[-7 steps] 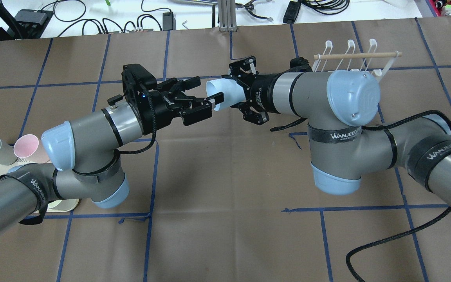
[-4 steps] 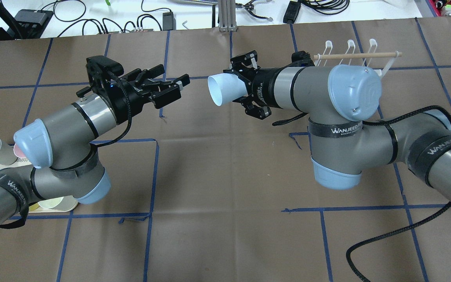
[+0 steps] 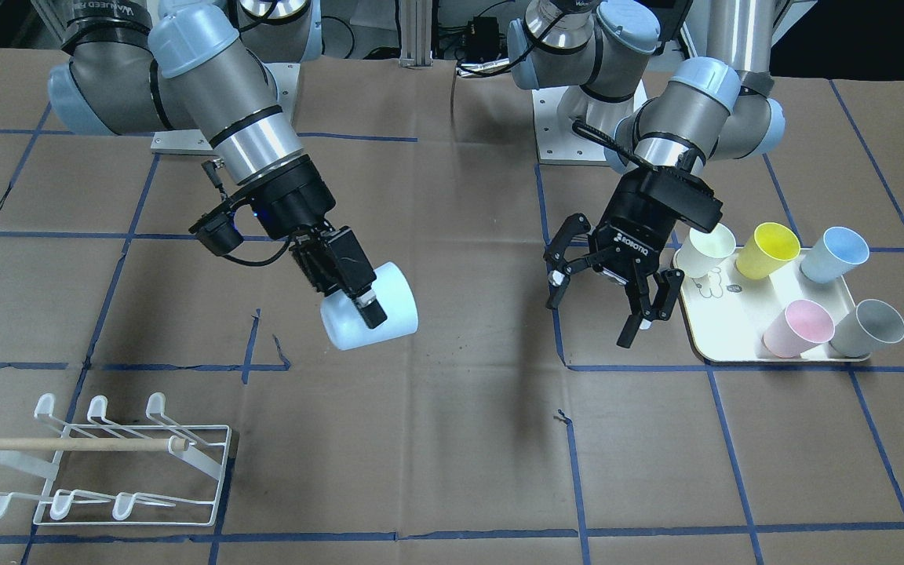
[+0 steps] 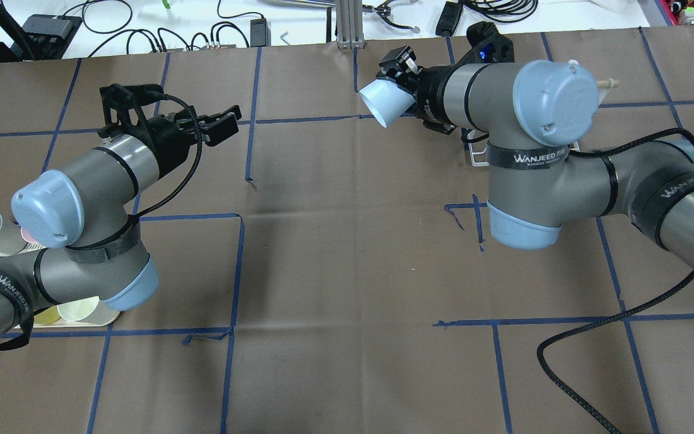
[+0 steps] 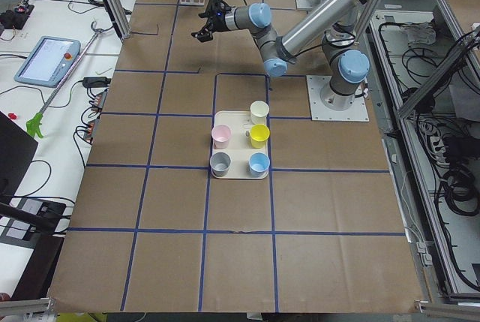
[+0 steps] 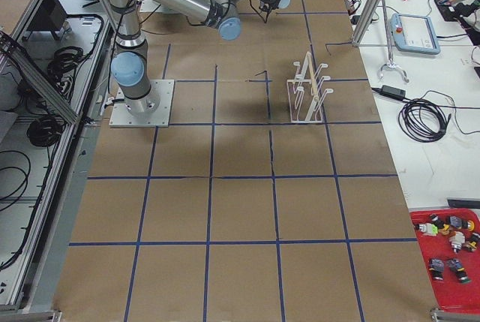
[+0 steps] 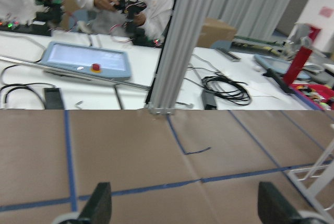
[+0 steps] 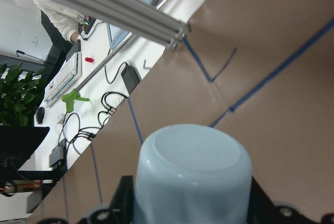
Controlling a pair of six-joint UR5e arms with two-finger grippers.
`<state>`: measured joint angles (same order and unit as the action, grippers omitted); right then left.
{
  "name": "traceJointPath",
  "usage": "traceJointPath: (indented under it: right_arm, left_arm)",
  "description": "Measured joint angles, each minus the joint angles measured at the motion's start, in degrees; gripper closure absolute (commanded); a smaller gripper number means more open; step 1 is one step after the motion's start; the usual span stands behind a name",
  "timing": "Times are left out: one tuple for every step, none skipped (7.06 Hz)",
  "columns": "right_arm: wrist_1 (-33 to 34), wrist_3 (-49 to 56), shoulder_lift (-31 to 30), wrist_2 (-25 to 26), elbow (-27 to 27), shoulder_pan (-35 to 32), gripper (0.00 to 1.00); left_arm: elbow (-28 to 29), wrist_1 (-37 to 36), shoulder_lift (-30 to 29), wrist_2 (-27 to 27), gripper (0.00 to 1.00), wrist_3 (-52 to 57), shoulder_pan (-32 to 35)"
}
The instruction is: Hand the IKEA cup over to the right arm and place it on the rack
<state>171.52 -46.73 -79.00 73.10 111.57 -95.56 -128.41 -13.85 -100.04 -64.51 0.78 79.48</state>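
Seen from front: right gripper [image 3: 369, 311] clamps pale cup [image 3: 394, 301], left gripper [image 3: 598, 314] splayed empty; overhead mostly hides rack [image 3: 107, 444]

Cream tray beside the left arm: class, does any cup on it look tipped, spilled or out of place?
Nothing stands out: the cream plastic cup, yellow cup, blue cup, pink cup and grey cup stand upright, mouths up, inside the cream rounded tray. One corner spot is bare.

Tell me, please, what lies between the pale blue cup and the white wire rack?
Only brown table paper with blue tape lines, in the front-facing view.
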Motion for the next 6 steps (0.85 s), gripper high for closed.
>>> traceJointPath:
  right_arm:
    - [1.23, 13.11, 1.4, 4.69, -2.46, 1.3, 0.66]
    - [2.19, 23.85, 2.81, 8.33, -5.17, 2.16, 0.66]
    - [3.49, 31.75, 4.36, 11.27, -7.66, 2.92, 0.67]
    - [5.85, 36.63, 6.09, 13.57, -9.33, 3.85, 0.67]
    - [8.22, 40.31, 7.64, 15.26, -10.13, 4.74, 0.67]
    - [10.84, 44.33, 9.03, 16.51, -10.49, 5.82, 0.67]
  left_arm:
    - [1.88, 7.03, 1.18, -5.79, 0.01, 0.01, 0.31]
    - [5.09, 17.52, 3.29, -9.54, 0.01, 0.01, 0.53]
    - [9.24, 31.04, 6.06, -12.32, 0.01, 0.01, 0.62]
    - [13.47, 45.18, 8.56, -14.6, 0.01, 0.03, 0.64]
    - [17.77, 59.52, 10.55, -15.94, 0.01, 0.14, 0.67]
    - [21.92, 73.2, 11.91, -16.5, 0.01, 0.44, 0.67]
